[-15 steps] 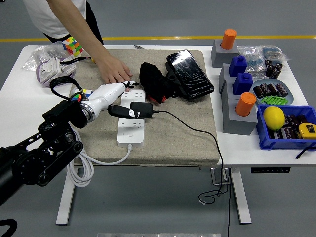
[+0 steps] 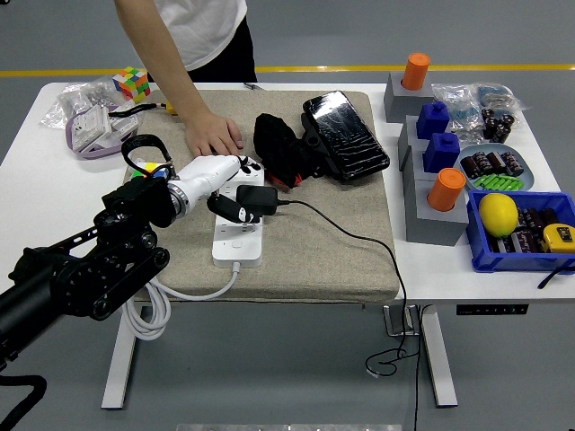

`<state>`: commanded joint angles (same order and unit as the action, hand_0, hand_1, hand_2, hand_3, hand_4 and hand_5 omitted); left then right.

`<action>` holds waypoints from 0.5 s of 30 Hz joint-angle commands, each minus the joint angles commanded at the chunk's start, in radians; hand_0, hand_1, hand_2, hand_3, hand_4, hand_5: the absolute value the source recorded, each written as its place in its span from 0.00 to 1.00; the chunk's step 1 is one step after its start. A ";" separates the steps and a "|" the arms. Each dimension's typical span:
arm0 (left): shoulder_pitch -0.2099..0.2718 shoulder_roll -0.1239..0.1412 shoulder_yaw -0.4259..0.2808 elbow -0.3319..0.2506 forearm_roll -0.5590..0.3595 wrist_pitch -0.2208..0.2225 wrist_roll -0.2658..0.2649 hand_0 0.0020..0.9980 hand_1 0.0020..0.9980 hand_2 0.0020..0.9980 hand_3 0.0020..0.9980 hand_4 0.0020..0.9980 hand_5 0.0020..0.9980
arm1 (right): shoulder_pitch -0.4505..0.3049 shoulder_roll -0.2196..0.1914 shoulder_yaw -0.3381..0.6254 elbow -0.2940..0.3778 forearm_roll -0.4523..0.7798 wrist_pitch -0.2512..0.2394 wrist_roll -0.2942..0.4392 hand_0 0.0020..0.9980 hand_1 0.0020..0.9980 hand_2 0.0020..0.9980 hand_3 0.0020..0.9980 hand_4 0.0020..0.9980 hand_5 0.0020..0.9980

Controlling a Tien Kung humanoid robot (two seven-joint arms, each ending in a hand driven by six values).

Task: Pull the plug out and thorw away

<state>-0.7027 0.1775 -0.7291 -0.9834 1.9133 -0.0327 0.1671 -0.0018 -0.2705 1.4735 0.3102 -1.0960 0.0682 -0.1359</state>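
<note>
The robot hand [image 2: 214, 171] is white on a black arm. Under its fingers sits a black plug [image 2: 254, 201] on a white power strip [image 2: 239, 235], itself on a beige mat [image 2: 314, 251] over the white surface [image 2: 31, 171]. Beyond the robot hand lies a multicoloured cube [image 2: 132, 83]. Well to its right, a blue bin [image 2: 503, 256] holds a yellow lemon [image 2: 498, 214], near orange cylinders [image 2: 446, 189].

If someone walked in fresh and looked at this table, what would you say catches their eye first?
Probably the robot's white left hand, its fingers open beside the black plug adapter sitting on the white power strip on the beige mat. Just behind it, a person's hand rests flat on the mat. At far right, a yellow lemon glows in the blue bin.
</note>
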 joint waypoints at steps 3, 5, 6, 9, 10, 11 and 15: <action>-0.013 -0.008 0.019 0.023 -0.032 -0.004 0.000 0.64 0.70 0.63 0.71 0.91 0.16 | 0.000 -0.001 -0.001 0.000 0.001 -0.001 0.000 0.57 0.65 0.67 0.57 0.97 0.51; -0.019 -0.012 0.029 0.032 -0.049 -0.001 -0.001 0.64 0.70 0.63 0.71 0.91 0.16 | 0.000 -0.001 -0.001 0.001 0.002 -0.001 0.000 0.57 0.65 0.67 0.57 0.97 0.51; -0.022 -0.013 0.032 0.036 -0.054 -0.001 -0.001 0.64 0.70 0.63 0.71 0.91 0.16 | 0.000 -0.001 -0.002 0.000 0.002 -0.001 0.000 0.57 0.65 0.67 0.57 0.97 0.51; -0.034 -0.021 0.045 0.049 -0.072 0.003 -0.002 0.52 0.60 0.54 0.57 0.82 0.07 | 0.001 0.000 -0.001 0.000 0.001 0.000 0.000 0.57 0.65 0.67 0.57 0.97 0.51; -0.038 -0.022 0.048 0.052 -0.074 0.003 -0.002 0.52 0.60 0.54 0.57 0.82 0.07 | 0.001 0.000 0.000 -0.001 0.001 0.001 0.000 0.57 0.65 0.67 0.57 0.97 0.51; -0.043 -0.024 0.053 0.056 -0.078 0.003 -0.001 0.52 0.60 0.54 0.57 0.82 0.07 | 0.001 0.000 -0.001 -0.001 0.001 0.001 0.001 0.57 0.65 0.67 0.57 0.97 0.51; -0.059 -0.029 0.070 0.074 -0.100 0.015 -0.017 0.42 0.48 0.49 0.55 0.72 0.00 | 0.003 -0.001 -0.001 0.001 0.002 0.001 0.001 0.57 0.65 0.67 0.57 0.97 0.51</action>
<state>-0.7614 0.1483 -0.6595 -0.9094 1.8135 -0.0178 0.1499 0.0011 -0.2714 1.4728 0.3110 -1.0937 0.0689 -0.1351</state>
